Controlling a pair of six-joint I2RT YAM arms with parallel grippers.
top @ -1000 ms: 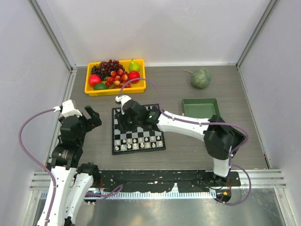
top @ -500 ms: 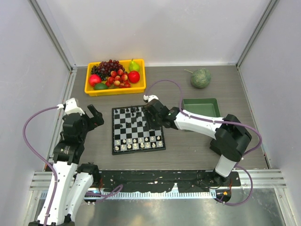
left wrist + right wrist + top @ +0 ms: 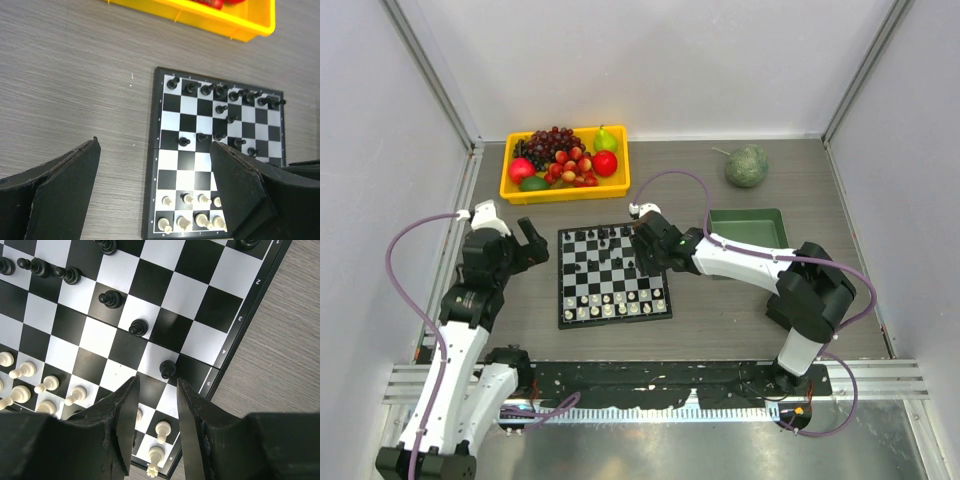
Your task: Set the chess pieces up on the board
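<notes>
Pawn (image 3: 168,369) by my right gripper (image 3: 157,382) looks featherlight, hard, tippy; I'd pinch its head. Jaws narrowly parted, empty; left gripper (image 3: 155,145) wide, empty

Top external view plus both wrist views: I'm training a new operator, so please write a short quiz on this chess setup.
1. True or false: the left end effector grips a chess piece.
2. Which chess pieces stand in the rows of the board nearest the arms? A) black B) cream-white C) a mix
3. Fill in: the ___ end effector hovers over the board, its tips just short of a black pawn.

Key
1. False: its jaws stand wide open and empty, beside the board.
2. B
3. The right end effector.
</notes>
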